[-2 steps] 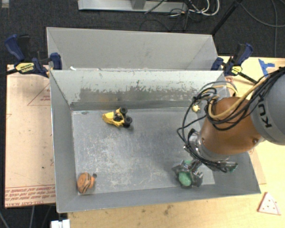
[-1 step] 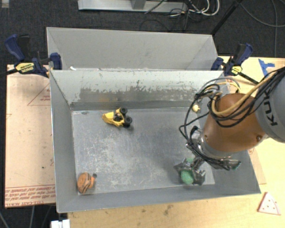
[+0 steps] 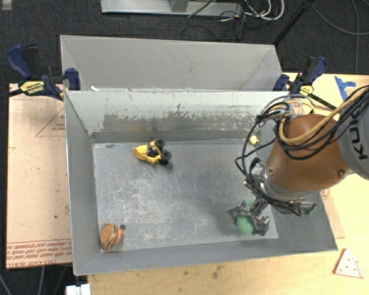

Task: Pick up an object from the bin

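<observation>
four things lie in the bin (image 3: 184, 204): a yellow toy car (image 3: 151, 153) near the back wall, a small yellow thing near the back right, a brown lump (image 3: 111, 236) in the front left corner, and a small green thing (image 3: 243, 225) near the front right. the gripper (image 3: 252, 217) sits low over the green thing, right at it. whether it is spread, closed or pinching the green thing i cannot tell.

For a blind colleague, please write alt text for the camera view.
The tool is low in the lower right corner of the grey bin, right by a small green thing. A yellow toy vehicle lies upper left, a brown round thing lower left.
</observation>
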Robot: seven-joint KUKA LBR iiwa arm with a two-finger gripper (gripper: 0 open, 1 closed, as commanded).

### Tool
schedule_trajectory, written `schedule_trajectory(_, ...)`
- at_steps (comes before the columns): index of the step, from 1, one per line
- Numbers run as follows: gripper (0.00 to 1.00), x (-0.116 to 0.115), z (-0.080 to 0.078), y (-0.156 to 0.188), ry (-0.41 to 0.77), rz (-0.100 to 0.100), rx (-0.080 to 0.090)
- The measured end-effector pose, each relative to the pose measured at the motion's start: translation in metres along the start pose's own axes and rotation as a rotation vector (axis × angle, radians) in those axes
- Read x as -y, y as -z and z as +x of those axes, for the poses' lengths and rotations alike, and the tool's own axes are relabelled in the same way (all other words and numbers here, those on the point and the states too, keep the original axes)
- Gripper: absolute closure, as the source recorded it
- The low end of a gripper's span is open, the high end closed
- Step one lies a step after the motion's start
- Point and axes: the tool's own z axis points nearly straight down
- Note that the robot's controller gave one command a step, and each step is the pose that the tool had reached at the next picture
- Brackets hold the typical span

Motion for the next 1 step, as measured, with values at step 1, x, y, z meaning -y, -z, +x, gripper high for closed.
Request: schedule_trajectory(1,1.0,-0.0001,-0.0003,0.0133,0.0,0.0,0.0)
